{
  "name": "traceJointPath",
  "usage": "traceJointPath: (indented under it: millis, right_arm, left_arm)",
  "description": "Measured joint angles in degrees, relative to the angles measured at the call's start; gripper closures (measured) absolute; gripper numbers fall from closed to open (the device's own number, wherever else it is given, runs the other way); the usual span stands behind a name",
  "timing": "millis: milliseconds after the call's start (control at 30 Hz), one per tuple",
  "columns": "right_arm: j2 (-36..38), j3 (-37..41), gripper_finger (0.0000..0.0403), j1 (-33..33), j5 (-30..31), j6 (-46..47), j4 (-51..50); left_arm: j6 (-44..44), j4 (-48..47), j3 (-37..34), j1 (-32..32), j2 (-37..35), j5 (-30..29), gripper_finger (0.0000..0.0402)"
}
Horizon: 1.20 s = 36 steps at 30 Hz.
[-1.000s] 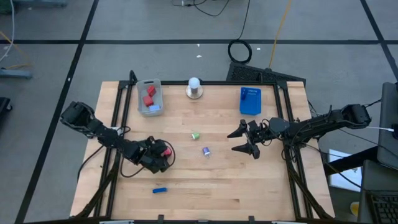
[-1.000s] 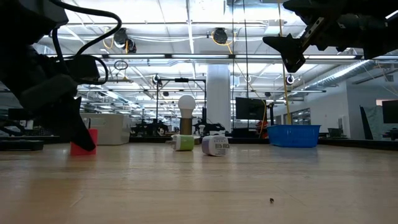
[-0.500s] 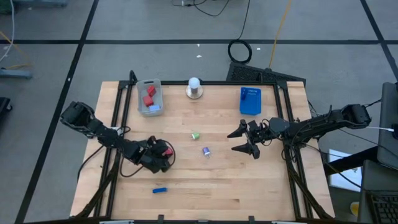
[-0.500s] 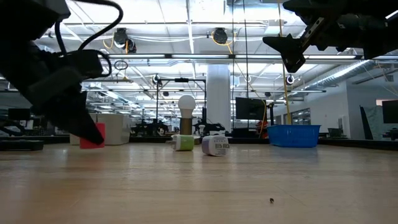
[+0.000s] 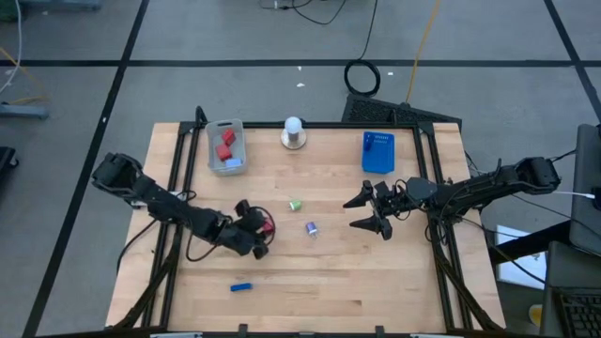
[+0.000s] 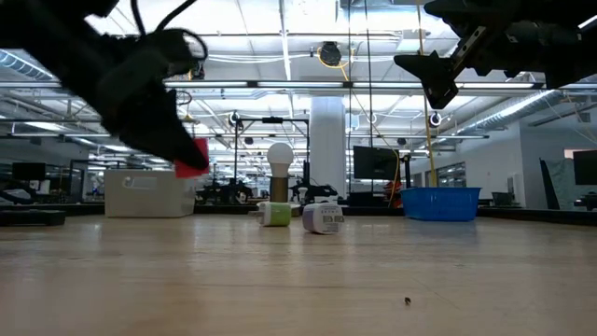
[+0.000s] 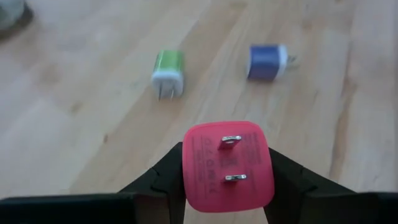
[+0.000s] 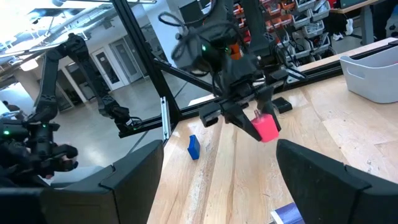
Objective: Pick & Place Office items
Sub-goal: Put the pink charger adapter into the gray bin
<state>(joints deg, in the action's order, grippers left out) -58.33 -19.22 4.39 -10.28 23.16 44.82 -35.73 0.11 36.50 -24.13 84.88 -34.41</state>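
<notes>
The high view looks straight down on the whole table (image 5: 310, 272); the low view looks level across it. Both wrist views share the red plug (image 7: 227, 166), close from the left, farther from the right.

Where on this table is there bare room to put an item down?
Bare wood lies right of the blue stick along the near edge, and between the grey tray and blue tray. The middle is crowded: green plug, purple plug, both grippers.

2 plug adapters (image 5: 295, 204) (image 5: 311, 228) mid-table, between left claw (image 5: 262, 228) and right claw (image 5: 364, 213).
</notes>
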Motion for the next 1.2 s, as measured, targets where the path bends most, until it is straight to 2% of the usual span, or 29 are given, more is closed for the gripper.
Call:
traceJointPath:
  millis: [133,300,500,667,833,1067,1200]
  right_arm:
    - [0.0,0.0,0.0101,0.0,0.0,0.0,0.0]
    - [0.0,0.0,0.0101,0.0,0.0,0.0,0.0]
    - [0.0,0.0,0.0101,0.0,0.0,0.0,0.0]
    - [0.0,0.0,0.0101,0.0,0.0,-0.2,0.0]
    - [0.0,0.0,0.0101,0.0,0.0,-0.2,0.0]
    - [0.0,0.0,0.0101,0.0,-0.2,-0.5,-0.2]
    - [0.0,0.0,0.0101,0.0,-0.2,-0.5,-0.5]
  left_arm:
    - [4.3,0.0,0.7,1.4,-4.6,0.2,0.0253]
    - [11.4,-2.9,0.7,3.3,-13.7,0.3,0.0253]
    - [20.9,-6.3,0.7,9.2,-24.8,0.3,0.0253]
    - [29.4,-5.9,0.7,17.6,-31.5,0.7,0.0253]
    - [32.0,-8.3,0.7,27.9,-35.9,4.5,0.0253]
    - [33.1,-9.8,0.7,41.4,-36.6,6.6,0.0253]
    - [32.9,-9.8,0.7,49.7,-35.9,11.5,0.0253]
